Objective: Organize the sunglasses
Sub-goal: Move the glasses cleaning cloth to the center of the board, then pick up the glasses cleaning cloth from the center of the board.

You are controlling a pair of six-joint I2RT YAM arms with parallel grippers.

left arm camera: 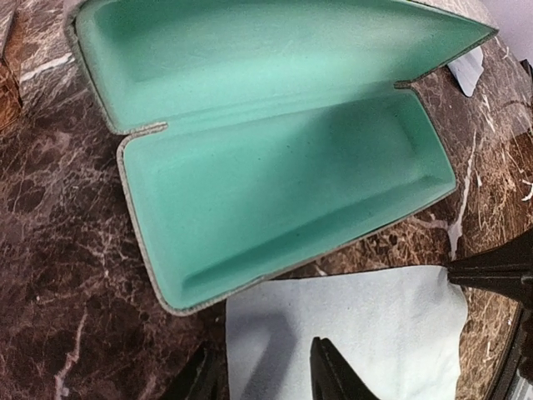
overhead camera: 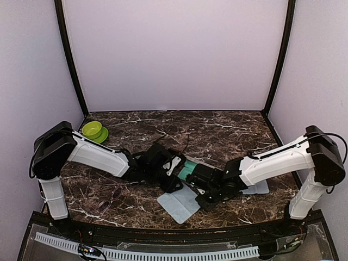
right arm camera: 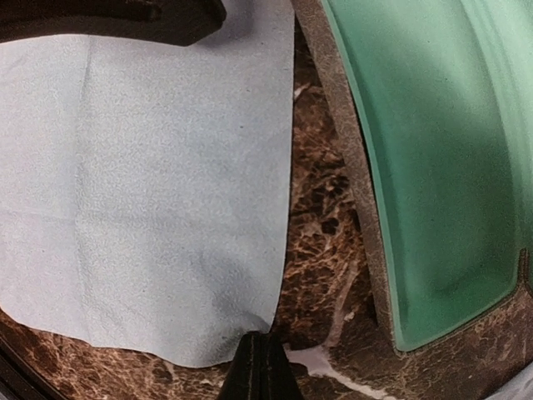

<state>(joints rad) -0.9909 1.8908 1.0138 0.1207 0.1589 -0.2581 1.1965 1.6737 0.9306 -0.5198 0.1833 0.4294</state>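
Note:
A faint purple-tinted pair of sunglasses [overhead camera: 111, 198] lies on the marble at the front left, away from both arms. An open case [overhead camera: 187, 169] with a teal lining [left arm camera: 283, 192] sits at the centre, and nothing lies inside it. In front of it a light-blue cloth [overhead camera: 178, 205] is spread flat. My left gripper [left arm camera: 266, 379] is open and straddles the cloth's [left arm camera: 375, 325] edge near the case, one finger over the marble and one over the cloth. My right gripper [right arm camera: 262, 346] is shut, its tips touching a corner of the cloth [right arm camera: 141, 183] beside the case [right arm camera: 433, 167].
A green bowl [overhead camera: 93, 130] stands at the back left. A second pale cloth [overhead camera: 258, 187] lies under the right forearm. The two grippers [overhead camera: 175, 182] [overhead camera: 202, 202] are close together over the cloth. Dark posts frame the table's back corners.

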